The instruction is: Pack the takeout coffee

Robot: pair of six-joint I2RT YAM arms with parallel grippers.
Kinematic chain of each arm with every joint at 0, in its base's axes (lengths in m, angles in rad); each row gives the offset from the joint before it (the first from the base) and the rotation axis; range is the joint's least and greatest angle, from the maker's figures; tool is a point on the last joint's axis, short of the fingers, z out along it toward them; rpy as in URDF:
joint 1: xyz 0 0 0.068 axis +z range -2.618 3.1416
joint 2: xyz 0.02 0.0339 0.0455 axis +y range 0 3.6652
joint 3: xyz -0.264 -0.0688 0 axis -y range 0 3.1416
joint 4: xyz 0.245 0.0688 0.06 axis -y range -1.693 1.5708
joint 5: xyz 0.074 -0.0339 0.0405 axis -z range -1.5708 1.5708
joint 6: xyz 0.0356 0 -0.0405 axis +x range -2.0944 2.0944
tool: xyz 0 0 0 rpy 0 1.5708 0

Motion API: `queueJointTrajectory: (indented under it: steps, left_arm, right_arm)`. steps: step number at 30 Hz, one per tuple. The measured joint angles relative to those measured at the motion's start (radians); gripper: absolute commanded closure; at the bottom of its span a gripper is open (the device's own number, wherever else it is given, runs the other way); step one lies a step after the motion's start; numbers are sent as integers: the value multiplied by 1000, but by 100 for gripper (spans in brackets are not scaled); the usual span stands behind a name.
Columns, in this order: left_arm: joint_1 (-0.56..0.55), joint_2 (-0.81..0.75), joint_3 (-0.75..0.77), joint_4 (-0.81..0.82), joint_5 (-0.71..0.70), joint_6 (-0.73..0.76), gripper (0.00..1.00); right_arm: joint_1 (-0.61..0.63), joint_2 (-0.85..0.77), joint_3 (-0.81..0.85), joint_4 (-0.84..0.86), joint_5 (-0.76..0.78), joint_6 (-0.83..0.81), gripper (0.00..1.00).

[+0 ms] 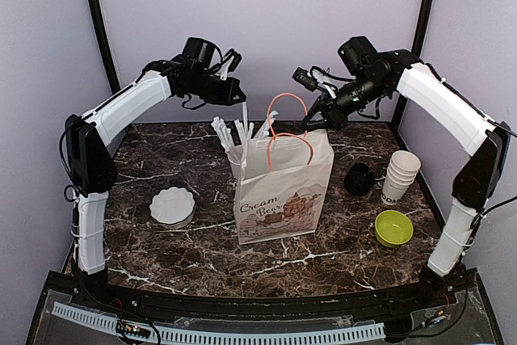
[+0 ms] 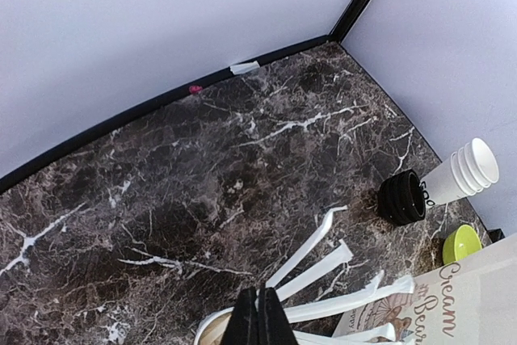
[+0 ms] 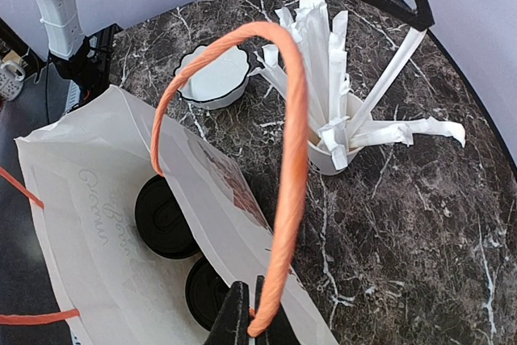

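Takeout coffee (image 3: 166,217): two black lids show side by side inside the open paper bag (image 3: 89,191), lower left of the right wrist view. The cup bodies under them are hidden, and in the top view the bag walls cover both. Bag stands upright at centre of the dark marbled worktop (image 1: 202,252), printed face toward the bottom edge of the top view. Right claw (image 3: 250,306): fingers together, clamped on one orange handle (image 3: 295,159) of the bag. The handle arches up from the bag mouth and comes down to the pinch at the bottom edge of that view. Second handle shows only as orange bits at the left edge. Left claw (image 1: 237,94): above and behind the bag's upper-left corner in the top view, fingers pressed together on the upper end of one wrapped straw (image 3: 389,70). That straw's lower end reaches into the white cup (image 3: 329,155) among the other wrapped straws, which fan out over the rim. This cup stands on the worktop just behind the bag; touching it or not, cannot tell. Scalloped white dish (image 1: 172,205) sits left of the bag, well apart. At the right of the top view: stack of lidless white cups (image 1: 400,174), a black ribbed round piece (image 1: 359,178) just beside it, and a green bowl (image 1: 393,228) nearer the bottom edge.
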Motion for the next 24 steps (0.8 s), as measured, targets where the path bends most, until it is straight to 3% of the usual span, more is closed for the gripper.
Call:
queueJointTrajectory:
  steps: [6,13,17,24]
  left_arm:
    - [0,-143,0,-5,-16,37,100]
    - [0,-483,-38,3,-21,82,100]
    - [0,-708,-106,8,30,85,100]
    - [0,-867,-248,70,192,4,100]
  right_arm:
    - [5,0,0,1,0,1,97]
    - [8,3,11,2,2,18,97]
    - [10,24,33,6,6,35,97]
    - [14,64,63,14,5,49,97]
